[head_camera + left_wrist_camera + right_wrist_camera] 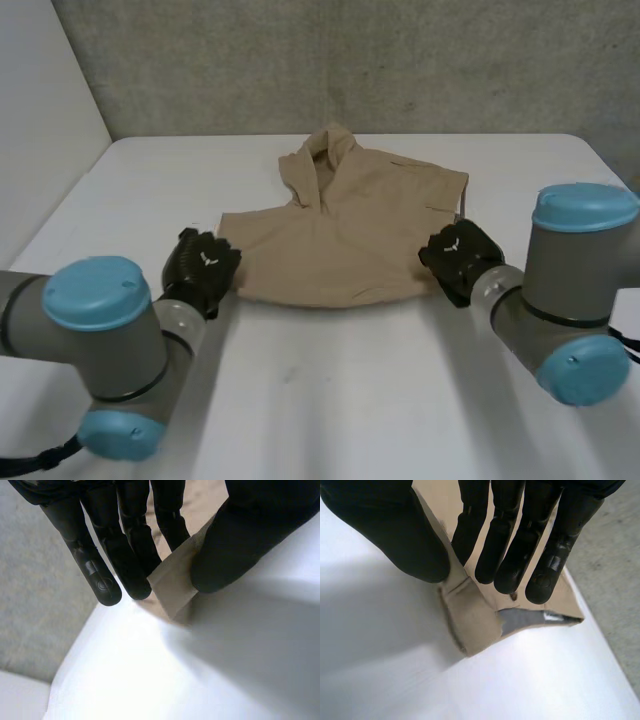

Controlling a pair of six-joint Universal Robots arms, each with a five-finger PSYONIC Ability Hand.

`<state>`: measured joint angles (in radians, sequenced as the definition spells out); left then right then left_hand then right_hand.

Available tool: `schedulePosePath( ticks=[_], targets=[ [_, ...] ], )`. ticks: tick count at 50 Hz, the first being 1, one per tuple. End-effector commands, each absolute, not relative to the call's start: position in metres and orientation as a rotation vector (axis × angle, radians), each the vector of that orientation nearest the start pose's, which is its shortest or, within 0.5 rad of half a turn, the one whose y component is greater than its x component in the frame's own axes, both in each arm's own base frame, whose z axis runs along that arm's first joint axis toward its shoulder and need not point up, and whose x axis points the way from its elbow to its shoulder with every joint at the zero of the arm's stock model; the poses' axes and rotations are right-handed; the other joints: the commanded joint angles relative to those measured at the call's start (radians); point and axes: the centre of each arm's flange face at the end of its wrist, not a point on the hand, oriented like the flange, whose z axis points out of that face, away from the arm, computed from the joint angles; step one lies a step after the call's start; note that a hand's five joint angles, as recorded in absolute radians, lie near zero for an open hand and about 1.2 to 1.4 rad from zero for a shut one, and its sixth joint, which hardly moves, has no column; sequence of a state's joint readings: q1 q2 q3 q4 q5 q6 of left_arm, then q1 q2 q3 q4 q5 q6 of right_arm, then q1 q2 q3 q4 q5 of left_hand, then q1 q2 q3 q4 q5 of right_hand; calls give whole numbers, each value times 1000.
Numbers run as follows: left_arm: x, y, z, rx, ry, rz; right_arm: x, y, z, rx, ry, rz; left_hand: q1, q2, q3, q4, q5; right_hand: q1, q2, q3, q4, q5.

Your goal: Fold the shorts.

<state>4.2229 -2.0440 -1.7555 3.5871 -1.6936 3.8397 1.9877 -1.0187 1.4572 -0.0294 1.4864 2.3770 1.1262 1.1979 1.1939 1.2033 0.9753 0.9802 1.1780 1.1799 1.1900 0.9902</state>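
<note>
Lying across the middle of the white counter, the tan shorts are spread wide along their near edge and bunched at the far side, where a fold of cloth rises to a peak toward the left. The near edge runs almost straight from one hand to the other.

The left hand is at the near left corner of the shorts. In the left wrist view, that corner sits pinched between the thumb and the nearly straight fingers, with a small flap of cloth sticking out past the thumb tip and lifted just off the counter.

The right hand is at the near right corner. In the right wrist view, its thumb and fingers close on the cloth from both sides, the hemmed edge standing up between them. Below the fingertips, the corner folds over and a grey inner layer shows at the open edge.

Bare counter stretches between the near edge of the shorts and the two arms, and more lies open to the left of the left hand and to the right of the right hand. Beyond the bunched far side, a narrower strip of counter runs up to the grey wall. The counter's left edge meets a pale side wall.
</note>
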Motion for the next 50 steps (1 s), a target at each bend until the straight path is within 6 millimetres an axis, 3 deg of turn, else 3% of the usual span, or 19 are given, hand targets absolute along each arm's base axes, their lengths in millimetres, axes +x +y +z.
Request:
schedulePosePath(
  ticks=[1, 5, 9, 11, 15, 18, 19, 20, 21, 22, 25, 28, 33, 34, 37, 41, 42, 50],
  targets=[
    [-245, -222, 164, 1176, 2009, -1670, 258, -245, 176, -1627, 2314, -1572, 270, 198, 202, 193, 246, 416, 218, 216, 206, 232],
    [-233, -190, 177, 1252, 2073, -1554, 246, -214, 173, -1759, 2371, -1296, 270, 198, 202, 193, 246, 416, 218, 216, 206, 232],
    [-216, -131, 186, 1435, 2180, -1334, 225, -169, 173, -2009, 2337, -985, 270, 198, 202, 193, 246, 416, 218, 216, 206, 232],
    [-214, -105, 185, 1549, 2189, -1261, 219, -155, 173, -2086, 2300, -895, 270, 198, 202, 193, 246, 416, 218, 216, 206, 232],
    [-219, -89, 185, 1618, 2170, -1292, 217, -148, 172, -2097, 2284, -929, 270, 198, 202, 193, 246, 416, 218, 216, 206, 232],
    [-225, -99, 183, 1578, 2144, -1374, 218, -150, 164, -2072, 2281, -999, 270, 198, 202, 193, 246, 416, 218, 216, 206, 232],
    [-227, -102, 182, 1569, 2139, -1387, 218, -151, 162, -2062, 2283, -1019, -11, -83, -79, -89, -35, 416, 218, 216, 206, 232],
    [-230, -109, 181, 1560, 2113, -1409, 218, -151, 160, -2055, 2285, -1021, -659, -731, -727, -737, -683, 416, 218, 216, 206, 232],
    [-232, -112, 181, 1550, 2108, -1425, 217, -152, 160, -2048, 2291, -1028, -907, -979, -975, -984, -931, 416, 218, 216, 206, 232],
    [-233, -116, 182, 1537, 2101, -1443, 217, -153, 159, -2037, 2297, -1036, -952, -1023, -1019, -1029, -975, 416, 218, 216, 206, 232],
    [-243, -141, 193, 1456, 2060, -1560, 211, -158, 155, -1979, 2346, -1074, -952, -1023, -1019, -1029, -975, 416, 218, 216, 206, 232],
    [-256, -178, 207, 1351, 2013, -1702, 211, -159, 152, -1959, 2347, -1120, -904, -976, -972, -981, -928, 416, 218, 216, 206, 232],
    [-290, -209, 211, 1460, 1936, -1941, 209, -158, 147, -1933, 2326, -1174, -660, -732, -728, -738, -684, 416, 218, 216, 206, 232],
    [-299, -223, 210, 1498, 1931, -2006, 209, -158, 146, -1926, 2323, -1179, -617, -688, -684, -694, -640, 416, 218, 216, 206, 232],
    [-306, -245, 206, 1520, 1962, -2073, 209, -157, 143, -1898, 2321, -1189, -596, -667, -663, -673, -619, 416, 218, 216, 206, 232],
    [-324, -276, 190, 1535, 2033, -2135, 210, -159, 142, -1826, 2344, -1216, -587, -659, -655, -664, -610, 416, 218, 216, 206, 232],
    [-329, -291, 180, 1532, 2050, -2138, 210, -159, 142, -1814, 2346, -1220, -587, -659, -655, -664, -610, 416, 218, 216, 206, 232],
    [-346, -343, 141, 1504, 2024, -2155, 212, -158, 138, -1792, 2327, -1246, -593, -664, -660, -670, -616, 416, 218, 216, 206, 232]
  ],
)
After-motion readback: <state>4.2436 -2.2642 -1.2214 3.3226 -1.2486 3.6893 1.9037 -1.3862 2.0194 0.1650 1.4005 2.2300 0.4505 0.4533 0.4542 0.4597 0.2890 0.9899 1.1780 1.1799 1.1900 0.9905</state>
